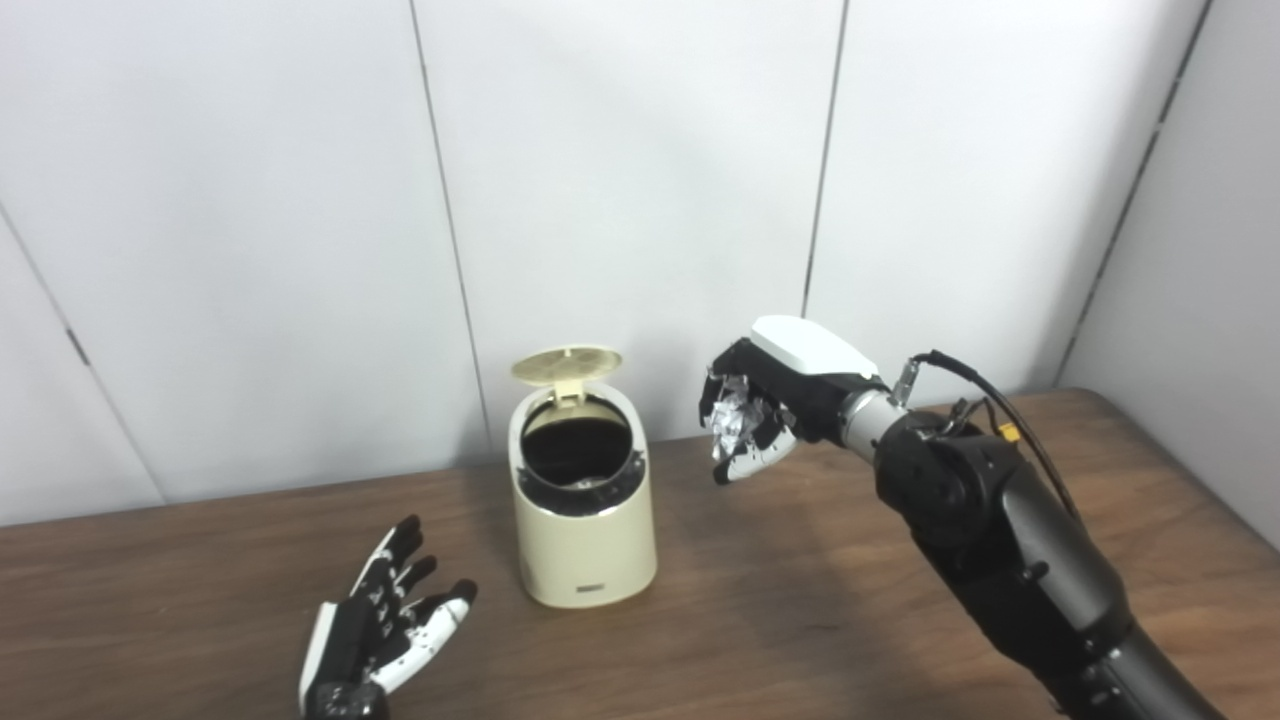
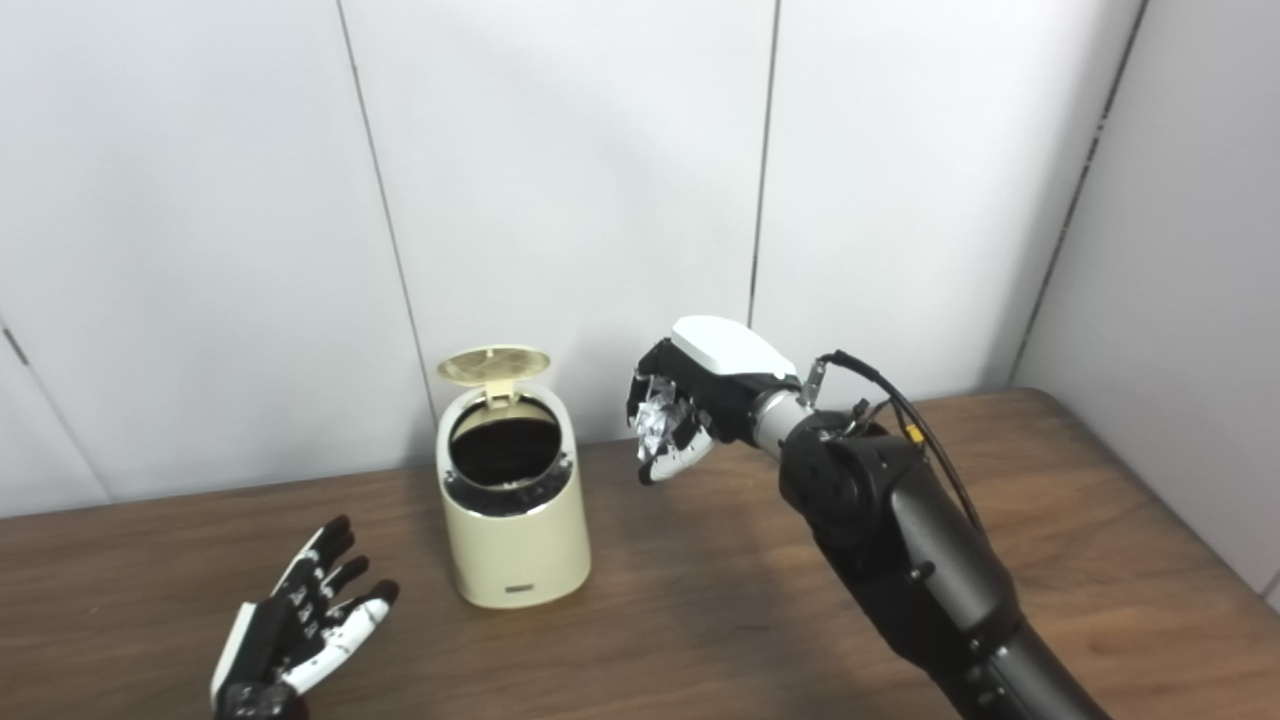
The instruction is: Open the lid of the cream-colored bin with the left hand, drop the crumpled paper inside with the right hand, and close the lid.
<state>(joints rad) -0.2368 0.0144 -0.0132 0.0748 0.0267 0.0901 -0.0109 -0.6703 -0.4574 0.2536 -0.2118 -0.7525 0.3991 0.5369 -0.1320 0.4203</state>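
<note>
The cream-colored bin (image 1: 585,545) stands upright on the wooden table, its round lid (image 1: 566,364) flipped up at the back and the dark inside showing. My right hand (image 1: 765,405) hovers in the air to the right of the bin, a little above its rim, shut on the crumpled paper (image 1: 730,418), which shows as a silvery-white wad between the fingers. My left hand (image 1: 385,620) rests low near the table's front left, apart from the bin, open with fingers spread and nothing in it.
The brown wooden table (image 1: 780,620) runs across the view, with its right edge (image 1: 1190,470) near the right arm. White wall panels (image 1: 620,180) stand close behind the bin.
</note>
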